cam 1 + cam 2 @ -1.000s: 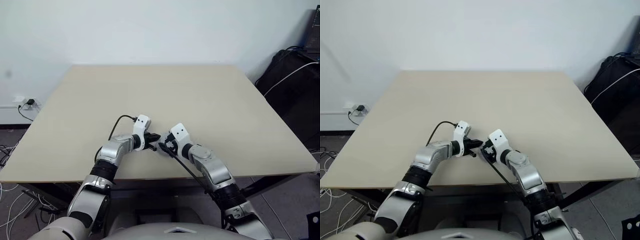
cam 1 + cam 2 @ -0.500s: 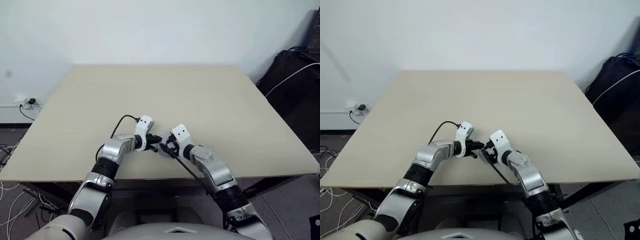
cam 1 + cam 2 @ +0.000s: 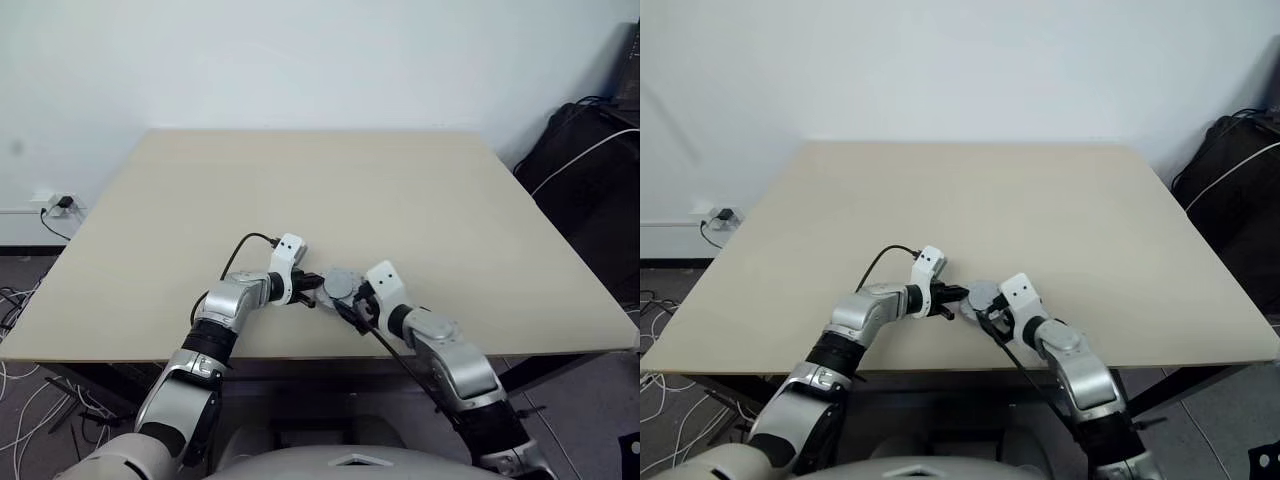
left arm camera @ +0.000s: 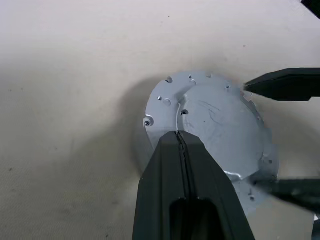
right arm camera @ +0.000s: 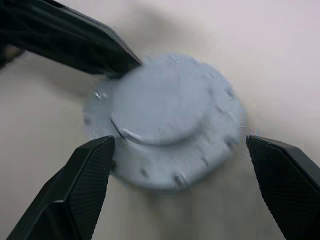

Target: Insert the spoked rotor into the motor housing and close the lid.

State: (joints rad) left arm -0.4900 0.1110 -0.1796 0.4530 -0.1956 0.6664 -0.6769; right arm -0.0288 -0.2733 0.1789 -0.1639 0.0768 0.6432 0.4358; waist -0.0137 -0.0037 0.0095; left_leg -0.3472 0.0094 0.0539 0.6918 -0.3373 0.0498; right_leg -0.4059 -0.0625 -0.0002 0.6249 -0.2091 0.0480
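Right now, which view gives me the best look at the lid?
The left wrist view: the lid shows sharp, its smooth grey face up, holes visible. The right wrist view shows it large but blurred; the head views show it small.

lid (image 4: 220, 125): smooth silvery-grey, small dark holes dotted round its rim | bench (image 3: 400, 190): plain pale beige | left gripper (image 4: 179, 134): black fingers, white wrist casing | right gripper (image 5: 177, 145): black fingers, white casing | wall (image 3: 300, 60): white | bag (image 3: 585, 170): black

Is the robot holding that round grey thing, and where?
No. The open right gripper straddles the lid without gripping; the shut left gripper just rests on its top.
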